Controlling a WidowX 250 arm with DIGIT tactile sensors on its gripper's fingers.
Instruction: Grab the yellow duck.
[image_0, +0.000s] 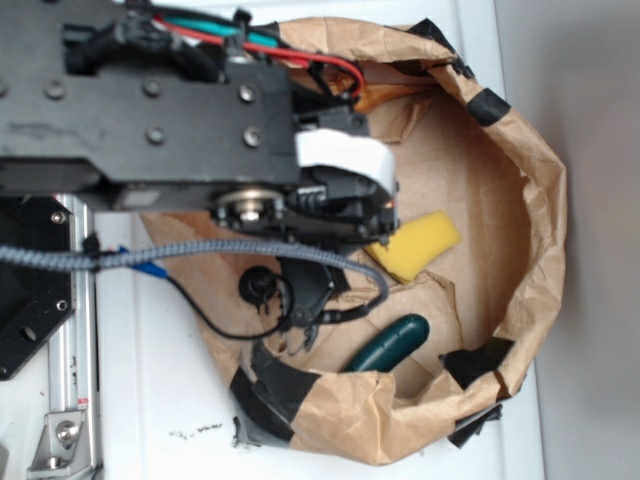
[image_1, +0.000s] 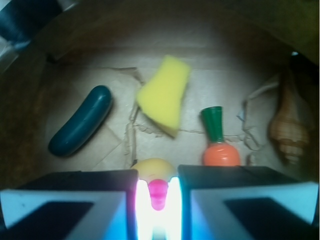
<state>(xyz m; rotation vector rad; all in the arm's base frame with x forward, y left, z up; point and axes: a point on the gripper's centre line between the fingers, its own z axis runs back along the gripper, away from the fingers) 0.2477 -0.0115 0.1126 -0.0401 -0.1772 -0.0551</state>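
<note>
Yellow duck (image_1: 153, 169): on my wrist view it sits on the brown paper, wedged in the narrow gap between the jaws; pinkish beak showing
Jaws: I see the gripper (image_1: 156, 192) nearly closed, pinching the duck
Beyond: yellow sponge (image_1: 164, 94) just behind; dark green cucumber (image_1: 81, 127) left; carrot (image_1: 219, 145) right; shell (image_1: 289, 127) far right

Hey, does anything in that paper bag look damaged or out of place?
The bag itself: its rim is crumpled and patched with black tape, and the paper floor is torn and wrinkled. The toys lie loose but intact; the duck sits between the gripper fingers.
</note>
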